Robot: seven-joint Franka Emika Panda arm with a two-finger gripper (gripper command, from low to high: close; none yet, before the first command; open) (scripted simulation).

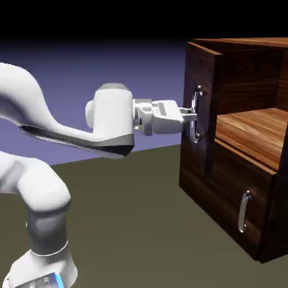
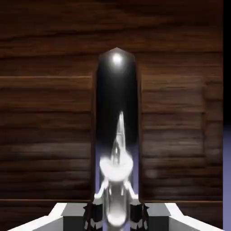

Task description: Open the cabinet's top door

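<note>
Tool (image 1: 190,115) closed on top door's handle (image 1: 194,128).
Top door (image 1: 198,73) ajar; open floor (image 1: 124,214) below the arm (image 1: 112,115), lower handle (image 1: 243,212) well apart.

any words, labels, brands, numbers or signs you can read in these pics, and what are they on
None can be read in either view.
The cabinet: no text shows on its wood.
The top door and its handle: no label or number shows.
The white arm: no readable brand or number.
The robot's base: grey marks beside a blue strip, too small and blurred to tell whether they are text.
</note>
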